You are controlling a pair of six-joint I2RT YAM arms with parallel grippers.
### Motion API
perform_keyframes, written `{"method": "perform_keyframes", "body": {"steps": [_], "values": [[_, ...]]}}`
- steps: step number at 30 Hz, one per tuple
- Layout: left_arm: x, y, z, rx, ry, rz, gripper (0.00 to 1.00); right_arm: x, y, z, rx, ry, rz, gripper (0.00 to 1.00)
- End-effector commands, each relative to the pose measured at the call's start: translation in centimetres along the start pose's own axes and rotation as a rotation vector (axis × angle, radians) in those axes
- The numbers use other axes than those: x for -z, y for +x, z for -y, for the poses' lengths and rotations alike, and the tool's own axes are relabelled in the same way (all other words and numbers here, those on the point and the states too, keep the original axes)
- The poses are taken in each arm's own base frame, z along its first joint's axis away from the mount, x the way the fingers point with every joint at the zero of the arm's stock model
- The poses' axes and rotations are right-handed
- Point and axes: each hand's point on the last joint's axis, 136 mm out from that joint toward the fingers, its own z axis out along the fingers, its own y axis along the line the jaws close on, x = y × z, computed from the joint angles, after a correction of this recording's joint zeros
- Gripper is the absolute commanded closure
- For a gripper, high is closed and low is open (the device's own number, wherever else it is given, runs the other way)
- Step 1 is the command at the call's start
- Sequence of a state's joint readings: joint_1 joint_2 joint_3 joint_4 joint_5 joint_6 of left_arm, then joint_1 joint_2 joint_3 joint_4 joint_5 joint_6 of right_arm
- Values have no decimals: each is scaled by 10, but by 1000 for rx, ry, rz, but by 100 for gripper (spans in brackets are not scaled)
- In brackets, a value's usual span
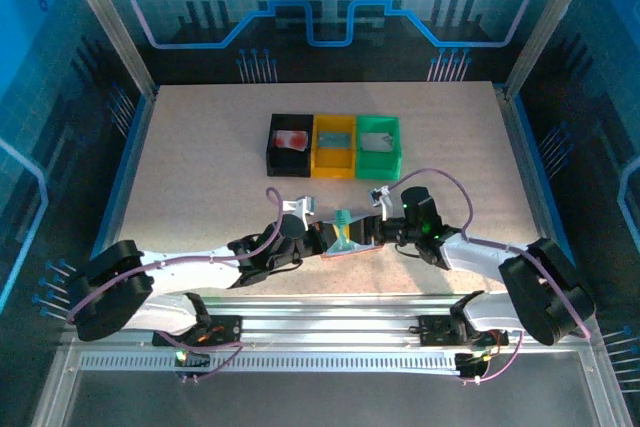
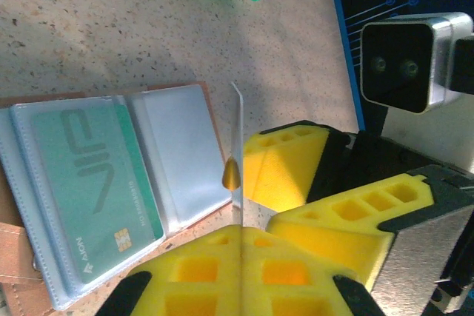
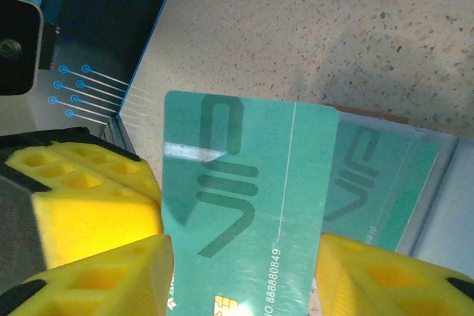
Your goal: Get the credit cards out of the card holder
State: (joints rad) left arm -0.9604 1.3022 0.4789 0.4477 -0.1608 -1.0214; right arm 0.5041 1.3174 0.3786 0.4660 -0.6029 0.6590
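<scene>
Cards [image 3: 244, 205]: two teal, perhaps one red

Worktop [image 1: 200, 177]: pale beige, finely speckled with dark flecks.
Black bin [image 1: 272, 152]: square, leftmost of a touching row toward the far side of the worktop.
Yellow bin [image 1: 334, 167]: square, between the other two.
Green bin [image 1: 380, 167]: square, rightmost in the row.
Backdrop [image 1: 320, 7]: blue panels with circuit-like line art on three sides.
Rails [image 1: 330, 309]: silver bars along the near edge.
</scene>
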Motion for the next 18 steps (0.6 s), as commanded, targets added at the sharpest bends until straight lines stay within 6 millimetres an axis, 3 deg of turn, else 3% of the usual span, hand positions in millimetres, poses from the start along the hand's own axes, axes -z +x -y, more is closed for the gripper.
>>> {"method": "perform_keyframes", "body": {"steps": [1, 18], "values": [[4, -1, 5, -2, 29, 14, 100, -5, 2, -13, 37, -60, -18, 48], [8, -2, 0, -3, 14, 27, 100, -3, 1, -15, 49, -60, -8, 50]]}}
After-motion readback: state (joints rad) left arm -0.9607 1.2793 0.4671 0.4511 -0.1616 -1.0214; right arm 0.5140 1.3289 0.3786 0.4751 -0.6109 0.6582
